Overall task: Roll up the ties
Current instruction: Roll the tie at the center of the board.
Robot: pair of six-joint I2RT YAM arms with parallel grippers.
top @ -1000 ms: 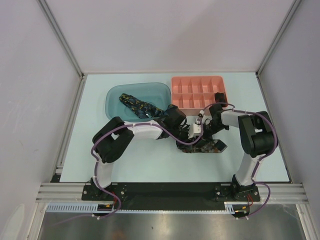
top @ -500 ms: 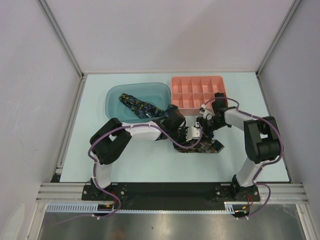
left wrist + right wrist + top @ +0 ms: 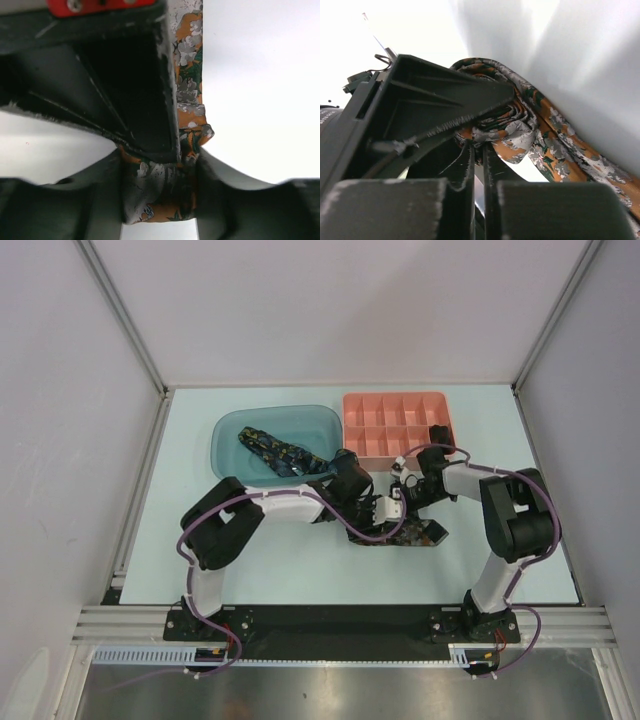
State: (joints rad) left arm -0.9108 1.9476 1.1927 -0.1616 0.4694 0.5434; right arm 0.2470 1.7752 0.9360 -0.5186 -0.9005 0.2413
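Left gripper (image 3: 381,509) and right gripper (image 3: 408,496) meet tip to tip. Both are pinched on the bunched end of the orange tie (image 3: 414,534). Its loose length runs left-right on the table (image 3: 260,565), just on the near side of both claws, so neither arm is nearer. Your pink tray (image 3: 395,397) sits close behind the right wrist. Watch it. The navy tie (image 3: 280,453) lies in the teal bin (image 3: 222,430).
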